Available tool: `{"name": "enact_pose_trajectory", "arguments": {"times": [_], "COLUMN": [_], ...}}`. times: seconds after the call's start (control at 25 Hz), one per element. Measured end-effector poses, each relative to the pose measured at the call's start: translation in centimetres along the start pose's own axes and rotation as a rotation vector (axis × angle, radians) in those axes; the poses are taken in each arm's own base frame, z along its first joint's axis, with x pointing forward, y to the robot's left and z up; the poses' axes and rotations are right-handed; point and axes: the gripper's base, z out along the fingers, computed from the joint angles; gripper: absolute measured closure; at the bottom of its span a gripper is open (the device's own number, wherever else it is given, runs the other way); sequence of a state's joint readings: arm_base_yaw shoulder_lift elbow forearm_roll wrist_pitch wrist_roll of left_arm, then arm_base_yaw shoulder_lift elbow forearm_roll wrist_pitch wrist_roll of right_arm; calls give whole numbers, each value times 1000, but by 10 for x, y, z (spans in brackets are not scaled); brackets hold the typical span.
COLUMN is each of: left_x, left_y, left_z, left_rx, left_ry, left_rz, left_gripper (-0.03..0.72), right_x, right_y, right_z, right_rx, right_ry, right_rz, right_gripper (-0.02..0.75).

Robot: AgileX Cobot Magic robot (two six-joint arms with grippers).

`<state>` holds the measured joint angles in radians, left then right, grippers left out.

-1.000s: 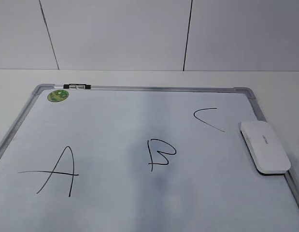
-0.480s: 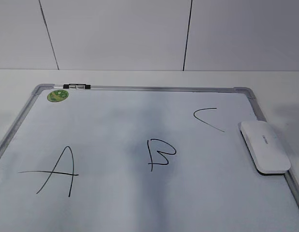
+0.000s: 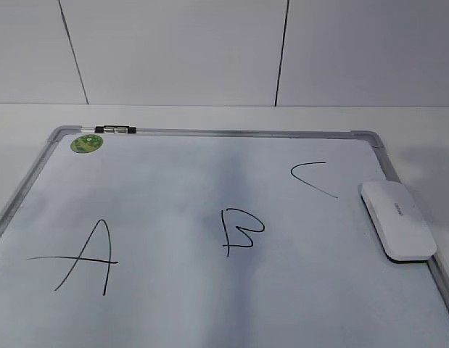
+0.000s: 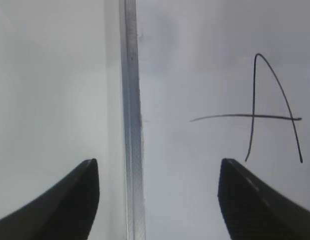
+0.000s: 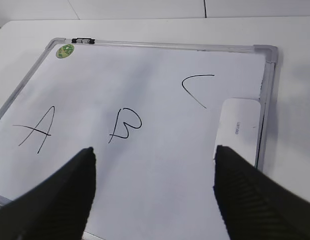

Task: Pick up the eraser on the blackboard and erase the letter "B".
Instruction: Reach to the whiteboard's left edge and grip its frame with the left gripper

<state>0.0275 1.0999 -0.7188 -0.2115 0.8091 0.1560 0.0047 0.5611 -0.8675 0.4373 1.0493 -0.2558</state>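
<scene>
The blackboard (image 3: pixel 173 188) is taking up most of the table (image 3: pixel 209 116) in the exterior view, and it's actually a white dry-erase board with a grey metal frame and rounded corners, lying flat in front of a pale panelled wall (image 3: pixel 173 51). The eraser (image 3: pixel 397 219) is sitting on the board's right edge, around 3 o'clock from the board's middle, right up against the frame: a white rounded plastic block with a thin dark strip showing under it and tiny grey lettering on top that's too small to read. Three hand-drawn black letters are running across the board: the "A" (image 3: pixel 86 257) with a long crossbar at roughly 8 o'clock, the letter "B" (image 3: pixel 241 232) thin and angular near the centre, leaning toward 6 o'clock, and the open "C" (image 3: pixel 311 177) at about 2 o'clock, just left of the eraser. A round green sticker (image 3: pixel 87 143) is sitting in the 10 o'clock corner, print unreadable, with a small black and silver clip (image 3: pixel 115 130) on the top frame beside it. The left gripper (image 4: pixel 157 172) is hanging over the board's left frame rail with its fingers spread wide and holding nothing, the "A" off to its right. The right gripper (image 5: pixel 153 155) is hovering above the near side of the board, fingers also wide apart and empty, with the "B" between them and the eraser by the right finger (image 5: pixel 255 200).
</scene>
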Motion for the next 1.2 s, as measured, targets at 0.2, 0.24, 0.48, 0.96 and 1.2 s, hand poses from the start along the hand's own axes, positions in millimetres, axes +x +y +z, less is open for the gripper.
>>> {"name": "enact_pose_trajectory", "arguments": {"times": [0.2,0.24,0.48,0.96,1.2], "left_x": [-22,-23,-24,-23,-23], "left_y": [5,6,13,17,17], "left_z": [27,33,74,93,93], "left_rx": [-11,-11,-18,-24,-24], "left_ry": [20,39,155,193,191], "left_rz": [-14,-17,-39,-46,-45], "left_gripper": [132,133,145,146,146], "right_x": [0,0,-2,-25,-52], "right_y": [0,0,-7,-36,-43], "right_z": [0,1,19,94,131], "right_rx": [0,0,-15,-54,-154], "right_ry": [0,2,121,448,535], "right_rz": [-1,-1,7,103,128], "right_gripper": [162,163,163,120,151]}}
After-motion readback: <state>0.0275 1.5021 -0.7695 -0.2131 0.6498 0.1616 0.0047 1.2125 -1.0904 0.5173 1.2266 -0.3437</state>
